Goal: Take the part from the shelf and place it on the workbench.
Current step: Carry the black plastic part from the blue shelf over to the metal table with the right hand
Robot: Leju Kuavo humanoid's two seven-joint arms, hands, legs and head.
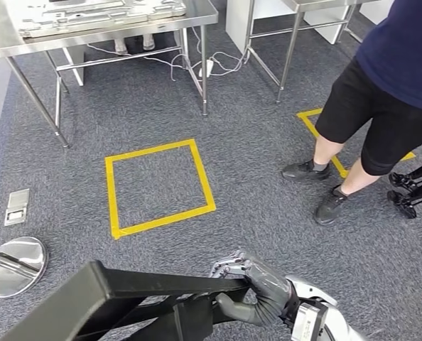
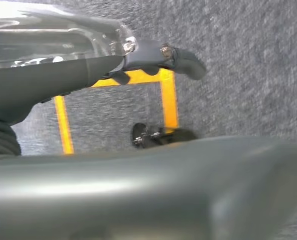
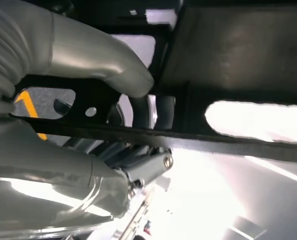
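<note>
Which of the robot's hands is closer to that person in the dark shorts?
The right. The right hand grips the black part on the person's side; the left hand is off the part.

One black part [image 1: 118, 291], two steel worktops [image 1: 198, 14], one full yellow tape square [image 1: 158, 186], one person [image 1: 380, 85], one floor socket plate [image 1: 17, 206].

Part [image 1: 118, 291]: matt black metal frame, smooth, punched holes seen in right wrist view. Right hand [image 1: 254, 284]: grey matt plastic shell, ribbed rubbery cuff, shiny screws. Left hand [image 2: 101, 65]: same grey plastic, glossy highlights. Floor carpet [image 1: 251, 142]: rough grey cloth pile, with glossy yellow tape [image 1: 158, 186]. Workbench [image 1: 91, 25]: brushed steel, reflective. Round base [image 1: 15, 264]: polished metal.
</note>
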